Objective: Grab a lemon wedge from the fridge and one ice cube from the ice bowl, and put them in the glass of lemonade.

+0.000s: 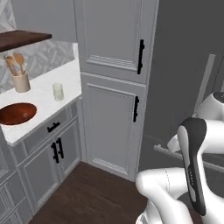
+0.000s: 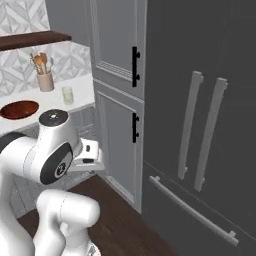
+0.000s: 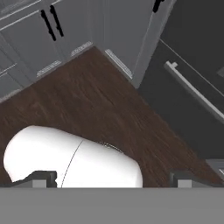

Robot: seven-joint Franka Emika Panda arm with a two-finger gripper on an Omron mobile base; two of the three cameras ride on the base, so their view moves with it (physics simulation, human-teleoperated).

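Note:
The fridge (image 2: 200, 100) is the tall dark grey appliance on the right. Both its doors are shut, with long pale handles (image 2: 189, 125) and a bottom drawer bar (image 3: 192, 89). The lemon wedge is hidden behind the doors. On the white counter at the left stands the glass of lemonade (image 1: 58, 92) (image 2: 67, 95). The reddish-brown ice bowl (image 1: 16, 113) (image 2: 19, 109) sits nearer the counter's front edge. The ice cube is too small to make out. My gripper (image 3: 113, 180) is open and holds nothing. It points down at the dark wood floor, well short of the fridge.
A beige crock (image 1: 21, 81) with wooden utensils stands behind the bowl, under a dark wall shelf (image 1: 22, 39). Light grey panelled cabinets (image 1: 111, 122) with black handles stand between the counter and the fridge. Dark wood floor (image 3: 100, 109) lies open before them.

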